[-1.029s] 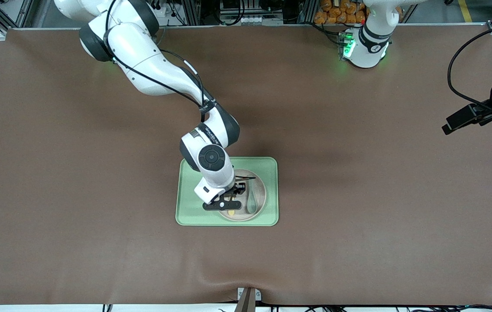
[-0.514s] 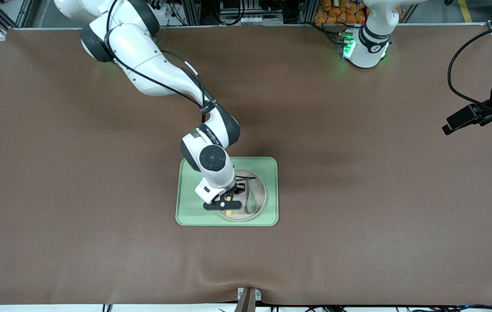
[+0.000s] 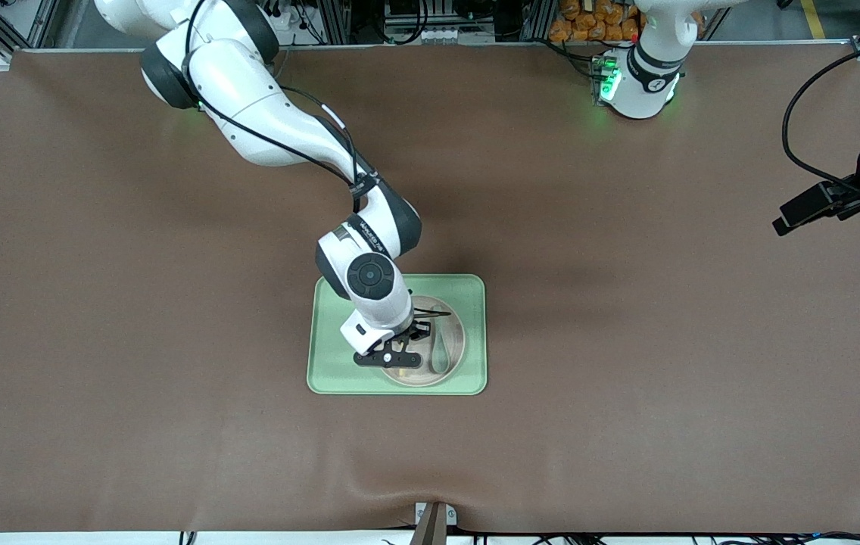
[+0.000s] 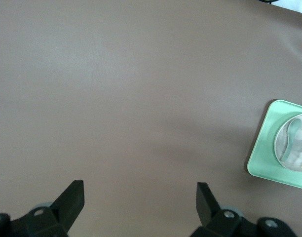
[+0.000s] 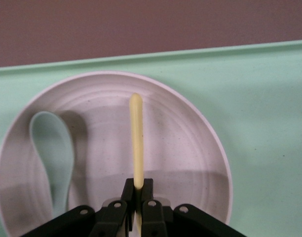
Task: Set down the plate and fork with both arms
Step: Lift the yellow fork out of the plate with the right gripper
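The speckled plate (image 3: pixel 451 333) lies in the light green tray (image 3: pixel 324 371) at the table's middle. My right gripper (image 3: pixel 398 363) is low over the plate and shut on the pale yellow fork (image 5: pixel 136 143). In the right wrist view the fork's handle sticks out from between the shut fingers (image 5: pixel 147 190) over the plate (image 5: pixel 190 148). My left gripper (image 4: pixel 139 190) is open and empty, high over bare table at the left arm's end. Its view shows the plate (image 4: pixel 279 143) far off. The left arm waits.
A grey-green spoon (image 3: pixel 439 352) lies in the plate beside the fork, also in the right wrist view (image 5: pixel 55 153). The tray's rim (image 5: pixel 269 98) surrounds the plate. Brown mat (image 3: pixel 627 378) covers the table all round the tray.
My right gripper has shifted very slightly over the plate with the fork in it. The left arm has not moved.
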